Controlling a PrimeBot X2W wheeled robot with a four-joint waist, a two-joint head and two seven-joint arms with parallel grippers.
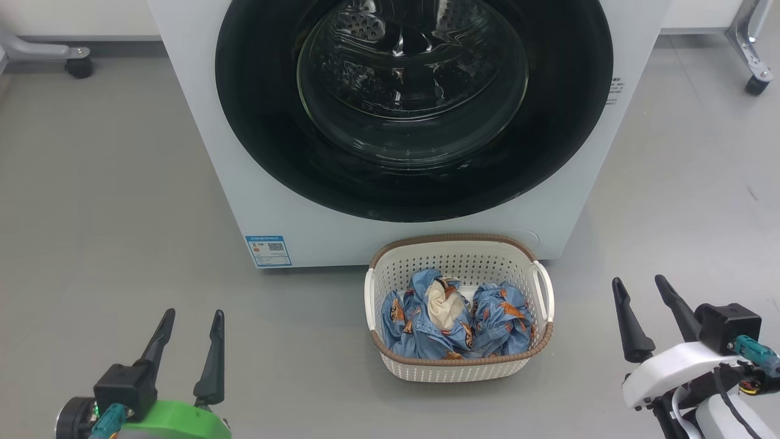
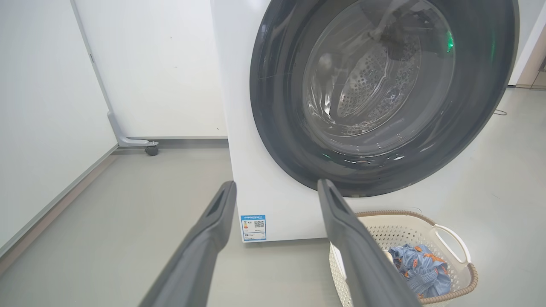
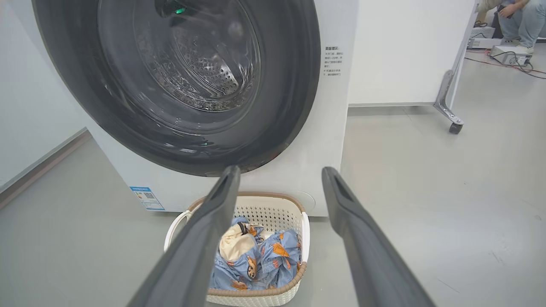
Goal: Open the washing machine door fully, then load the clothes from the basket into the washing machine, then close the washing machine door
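Crumpled light-blue printed fabric clothes (image 1: 457,320) are contained in the cream perforated plastic basket (image 1: 452,369); the left gripper (image 1: 194,312) and right gripper (image 1: 638,279) are spread.

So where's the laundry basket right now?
In the head view the basket sits on the floor slightly right of centre, just in front of the washing machine, below its round door, with the clothes inside.
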